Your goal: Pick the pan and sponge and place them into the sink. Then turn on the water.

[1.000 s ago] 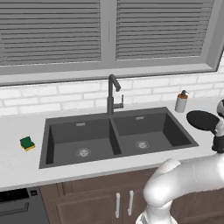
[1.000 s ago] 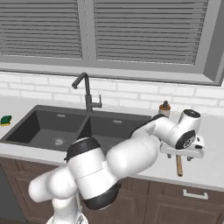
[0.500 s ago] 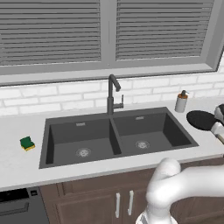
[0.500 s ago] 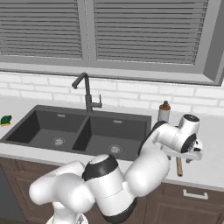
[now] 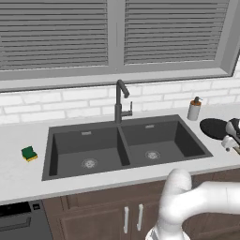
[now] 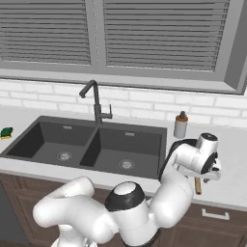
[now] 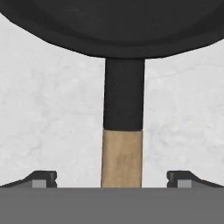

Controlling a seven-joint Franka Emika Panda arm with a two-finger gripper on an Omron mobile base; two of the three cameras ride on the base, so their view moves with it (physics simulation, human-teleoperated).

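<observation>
The gripper (image 7: 112, 181) hangs low over the counter (image 5: 28, 176) at its right end, jaws spread wide with nothing between them yet, and the hand view looks straight along the frying pan's handle (image 7: 122, 159) — a dark neck running into a pale wooden grip that sits centred between the two fingertips (image 7: 41, 178). That alignment reads as deliberate: the hand seems lined up so the jaws can close across the narrow handle instead of the broad pan body. The frying pan (image 5: 214, 128) itself rests flat on the counter just right of the sink (image 5: 124, 145), near the soap dispenser (image 5: 194, 109) that stands toward the back edge, and its handle points toward the front edge, where the arm reaches it most easily. The sponge (image 5: 29, 153), green on top with a yellow underside, lies on the counter to the left of the sink, well apart from the pan and untouched. Both basins of the dark double sink are bare — only the round drain (image 5: 89, 163) in the left one and its twin in the right show, and no water runs from the gooseneck faucet (image 5: 121, 101) rising behind the central divider. Judging by this, the first pickup is only being set up; neither item has reached the sink.
</observation>
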